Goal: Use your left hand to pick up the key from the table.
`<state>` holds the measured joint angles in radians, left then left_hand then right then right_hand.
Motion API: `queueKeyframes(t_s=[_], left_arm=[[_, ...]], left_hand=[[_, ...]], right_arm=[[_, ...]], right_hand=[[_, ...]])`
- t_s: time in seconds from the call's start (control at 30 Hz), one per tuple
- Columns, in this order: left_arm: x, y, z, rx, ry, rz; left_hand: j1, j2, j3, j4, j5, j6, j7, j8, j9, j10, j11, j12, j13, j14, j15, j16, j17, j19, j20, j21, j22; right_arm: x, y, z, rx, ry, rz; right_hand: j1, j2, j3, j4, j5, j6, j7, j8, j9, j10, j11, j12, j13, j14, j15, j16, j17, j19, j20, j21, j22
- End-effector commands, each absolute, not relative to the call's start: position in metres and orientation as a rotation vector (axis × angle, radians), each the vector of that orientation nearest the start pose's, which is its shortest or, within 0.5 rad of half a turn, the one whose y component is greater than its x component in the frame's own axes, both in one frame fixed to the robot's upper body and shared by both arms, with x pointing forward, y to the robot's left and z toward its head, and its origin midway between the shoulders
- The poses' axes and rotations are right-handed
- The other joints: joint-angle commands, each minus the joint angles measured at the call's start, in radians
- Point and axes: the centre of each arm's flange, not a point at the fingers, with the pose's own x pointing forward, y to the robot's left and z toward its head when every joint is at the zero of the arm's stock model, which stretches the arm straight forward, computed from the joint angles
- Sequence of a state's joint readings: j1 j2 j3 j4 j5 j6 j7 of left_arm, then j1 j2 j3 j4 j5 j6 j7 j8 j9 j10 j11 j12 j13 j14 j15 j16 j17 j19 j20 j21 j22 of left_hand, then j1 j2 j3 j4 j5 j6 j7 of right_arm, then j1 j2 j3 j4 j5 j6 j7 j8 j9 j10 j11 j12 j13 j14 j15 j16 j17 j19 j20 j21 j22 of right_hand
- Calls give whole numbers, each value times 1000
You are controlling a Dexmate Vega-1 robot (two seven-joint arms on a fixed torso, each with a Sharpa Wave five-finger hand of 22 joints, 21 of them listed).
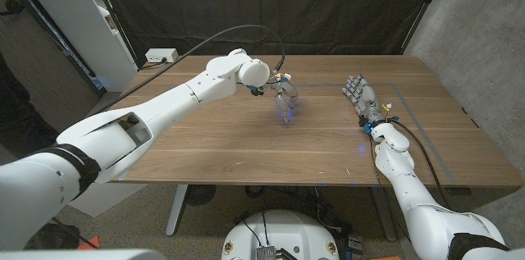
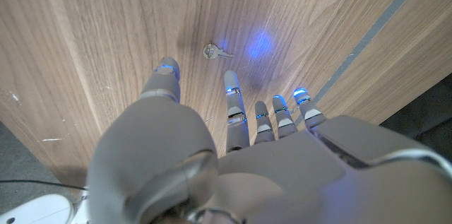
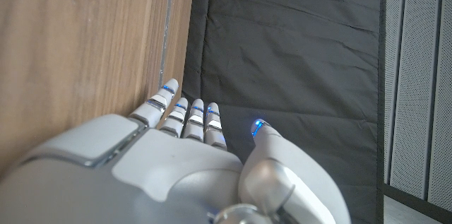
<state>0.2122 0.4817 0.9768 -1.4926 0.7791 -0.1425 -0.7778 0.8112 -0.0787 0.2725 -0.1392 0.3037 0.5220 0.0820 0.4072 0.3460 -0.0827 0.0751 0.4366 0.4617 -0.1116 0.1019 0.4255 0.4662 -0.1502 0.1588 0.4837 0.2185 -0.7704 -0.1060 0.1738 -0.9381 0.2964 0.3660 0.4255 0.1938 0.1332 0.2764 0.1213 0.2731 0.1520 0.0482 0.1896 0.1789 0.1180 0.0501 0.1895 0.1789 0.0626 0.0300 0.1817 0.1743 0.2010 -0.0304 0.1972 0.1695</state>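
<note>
The key (image 2: 215, 52) is lying flat on the bare wooden table (image 1: 213, 141), near the middle, just beyond the fingertips of the left hand (image 2: 233, 121). That hand is hovering over it with its fingers spread apart and holding nothing, thumb on one side and the others on the other side, probably lining up a pinch. The right hand (image 1: 361, 96) is waiting well apart at the table's right side, fingers extended and empty, likely parked out of the way.
</note>
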Motion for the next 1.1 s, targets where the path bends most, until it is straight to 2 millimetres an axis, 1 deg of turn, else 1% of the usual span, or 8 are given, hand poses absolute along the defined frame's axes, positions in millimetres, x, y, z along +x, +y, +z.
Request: queueKeyframes(t_s=[0.03, 0.13, 0.37, 0.57, 0.6, 0.77, 0.97, 1.1], left_arm=[[615, 33, 68, 2143, -540, -610], [616, 32, 67, 2135, -543, -616], [618, 32, 64, 2112, -560, -618], [619, 32, 61, 2104, -554, -629], [619, 32, 61, 2105, -552, -632], [620, 33, 60, 2100, -550, -638], [620, 35, 60, 2104, -556, -626], [622, 36, 59, 2105, -553, -626]], left_hand=[[12, 2, -4, 0, -4, 13, -4, 11, 8, 7, -1, 7, 2, 6, 2, 6, 4, 2, -5, 4, 0], [13, 4, -5, 1, -5, 10, 0, 12, 11, 7, 0, 8, 2, 8, 2, 7, 5, 3, -6, 4, 0], [15, 5, -9, 2, -9, 16, 1, 21, 17, 13, -3, 12, 3, 13, -1, 9, 5, 7, -6, 5, 0], [18, 8, -12, 3, -12, 41, 0, 38, 24, 22, -8, 17, 4, 21, -5, 13, 6, 13, -8, 7, 0], [19, 9, -13, 3, -13, 48, -5, 43, 26, 30, -8, 20, 4, 24, -5, 14, 7, 14, -8, 7, 0], [20, 10, -18, 4, -18, 76, 2, 62, 34, 40, -12, 26, 4, 31, -6, 17, 8, 19, -8, 8, 0], [24, 11, -21, 3, -20, 107, -4, 82, 42, 57, -16, 35, 4, 41, -12, 20, 7, 25, -10, 10, 0], [28, 15, -20, 3, -21, 108, -6, 85, 45, 60, -16, 36, 4, 43, -12, 21, 8, 30, -12, 11, 0]], right_arm=[[686, -329, -68, 167, -613, 178], [685, -330, -67, 164, -614, 177], [686, -331, -67, 159, -613, 174], [687, -331, -67, 157, -612, 172], [687, -331, -67, 157, -613, 171], [688, -331, -66, 157, -613, 171], [689, -330, -65, 157, -613, 171], [689, -329, -66, 161, -611, 170]], right_hand=[[-9, 3, 7, 2, -7, 8, 0, 1, 4, 8, -2, 0, 5, 9, 0, 5, 5, 7, -2, 0, 5], [-9, 2, 7, 2, -7, 8, 0, 1, 4, 8, -1, 0, 5, 9, 0, 5, 5, 7, -2, 0, 5], [-9, 2, 8, 1, -7, 9, -1, 1, 4, 8, -2, 0, 5, 10, 0, 5, 4, 7, -2, 0, 4], [-10, 1, 8, 1, -7, 9, 0, 1, 4, 8, -2, 0, 5, 9, 0, 5, 4, 6, -2, 0, 4], [-10, 1, 8, 1, -7, 9, 0, 0, 4, 8, -2, 0, 5, 9, 0, 5, 4, 7, -3, 0, 4], [-10, 1, 9, 0, -7, 8, 0, 0, 4, 8, -3, 0, 5, 9, 1, 5, 4, 7, -3, 0, 4], [-11, 1, 9, 0, -7, 8, -1, 0, 4, 8, -3, 0, 5, 9, 0, 5, 4, 7, -3, 0, 4], [-11, 1, 9, 0, -7, 8, 0, 0, 4, 7, -3, 0, 5, 10, 1, 5, 4, 7, -3, 0, 4]])
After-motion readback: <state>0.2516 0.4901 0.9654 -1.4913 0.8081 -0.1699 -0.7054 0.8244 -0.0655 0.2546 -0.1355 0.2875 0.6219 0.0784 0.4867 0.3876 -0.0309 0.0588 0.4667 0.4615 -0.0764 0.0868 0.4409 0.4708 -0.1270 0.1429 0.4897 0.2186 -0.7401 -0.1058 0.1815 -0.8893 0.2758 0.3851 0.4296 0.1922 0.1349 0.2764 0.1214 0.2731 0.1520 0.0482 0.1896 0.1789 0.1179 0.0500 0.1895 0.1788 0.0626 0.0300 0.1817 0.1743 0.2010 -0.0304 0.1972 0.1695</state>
